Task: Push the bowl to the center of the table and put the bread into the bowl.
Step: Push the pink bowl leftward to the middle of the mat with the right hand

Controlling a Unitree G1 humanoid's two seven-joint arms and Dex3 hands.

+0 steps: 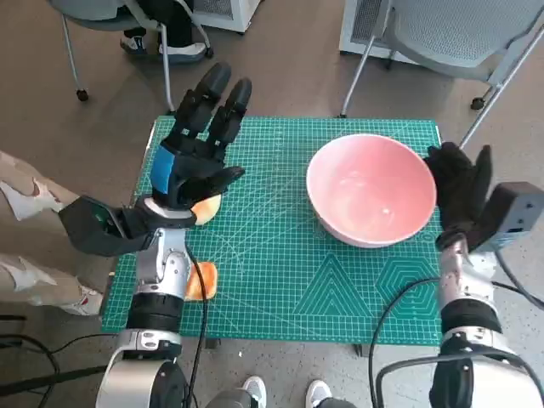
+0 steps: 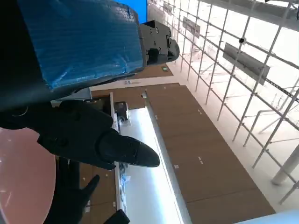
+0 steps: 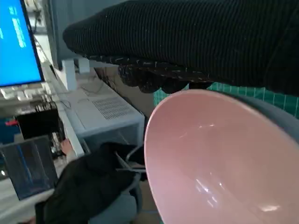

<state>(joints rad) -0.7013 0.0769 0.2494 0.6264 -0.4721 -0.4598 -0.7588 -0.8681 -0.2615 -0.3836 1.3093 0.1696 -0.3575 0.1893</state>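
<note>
At the left of the head view, your left robot hand (image 1: pixel 197 140) is raised above the green mat (image 1: pixel 280 246) on the worktop, fingers spread wide and holding nothing. Directly beneath its palm lies one piece of bread (image 1: pixel 206 207); a second, orange piece (image 1: pixel 201 280) rests at lower left, partly hidden by the forearm. Right of centre, the pink bowl (image 1: pixel 371 189) stands upright on the mat, empty. At the far right, your right robot hand (image 1: pixel 461 189) sits against the bowl's outer rim, fingers extended and gripping nothing. At upper right stands a grey chair (image 1: pixel 463 38).
</note>
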